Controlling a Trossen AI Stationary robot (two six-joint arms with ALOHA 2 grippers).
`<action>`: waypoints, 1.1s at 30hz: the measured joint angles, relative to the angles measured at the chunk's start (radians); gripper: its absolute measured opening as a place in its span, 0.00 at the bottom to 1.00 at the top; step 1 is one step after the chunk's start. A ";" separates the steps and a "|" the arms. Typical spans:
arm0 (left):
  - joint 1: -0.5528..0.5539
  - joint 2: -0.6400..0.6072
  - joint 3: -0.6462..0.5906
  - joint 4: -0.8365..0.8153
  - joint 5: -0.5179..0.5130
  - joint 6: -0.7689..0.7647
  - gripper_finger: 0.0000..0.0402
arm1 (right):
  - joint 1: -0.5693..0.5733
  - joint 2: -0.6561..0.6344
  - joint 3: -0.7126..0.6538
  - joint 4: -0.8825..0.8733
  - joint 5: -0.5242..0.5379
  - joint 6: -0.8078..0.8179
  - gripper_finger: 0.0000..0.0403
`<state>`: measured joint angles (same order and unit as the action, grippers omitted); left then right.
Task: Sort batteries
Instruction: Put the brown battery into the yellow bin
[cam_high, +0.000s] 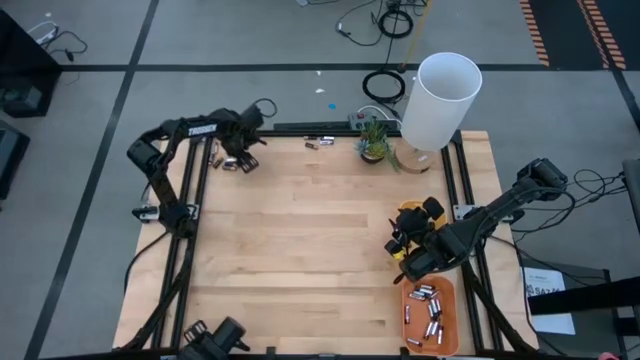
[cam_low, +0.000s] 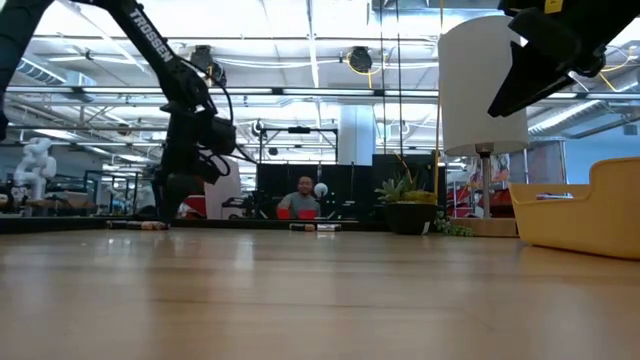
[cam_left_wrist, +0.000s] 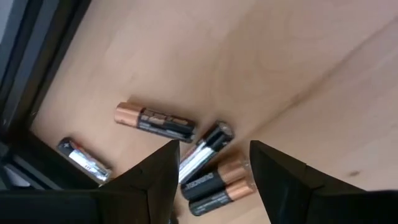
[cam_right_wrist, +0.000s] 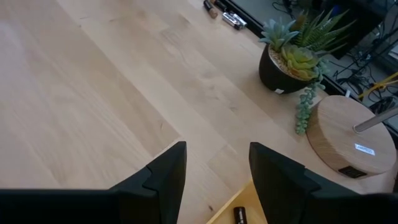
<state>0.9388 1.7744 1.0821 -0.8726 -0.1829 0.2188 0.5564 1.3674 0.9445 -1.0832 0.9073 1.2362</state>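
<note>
Two trays are sitting at four o'clock: one yellow tray (cam_high: 418, 228), one orange tray (cam_high: 447, 312). Several batteries (cam_left_wrist: 155, 122) are lying near eleven o'clock.

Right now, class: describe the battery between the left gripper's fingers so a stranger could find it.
Go to the table's far left corner, where the left gripper hangs open over a battery cluster. The battery in its gap is black and silver; its neighbours have copper ends.

My left arm (cam_low: 150, 45) carries white lettering reading TROSSEN, seen in the low view. Print on one of the batteries (cam_left_wrist: 208, 163) below me reads DURACELL.
</note>
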 joint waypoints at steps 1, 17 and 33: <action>0.008 0.000 0.000 0.001 -0.002 -0.002 0.51 | 0.000 0.000 0.000 0.000 -0.001 -0.001 0.41; 0.051 0.000 0.000 0.012 0.074 -0.004 0.51 | 0.000 0.000 0.000 0.003 -0.004 -0.003 0.41; 0.050 0.005 0.000 0.022 0.031 -0.185 0.51 | 0.000 0.000 0.000 0.003 -0.019 -0.007 0.41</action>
<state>0.9890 1.7794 1.0824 -0.8504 -0.1523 0.0339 0.5568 1.3674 0.9446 -1.0801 0.8879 1.2297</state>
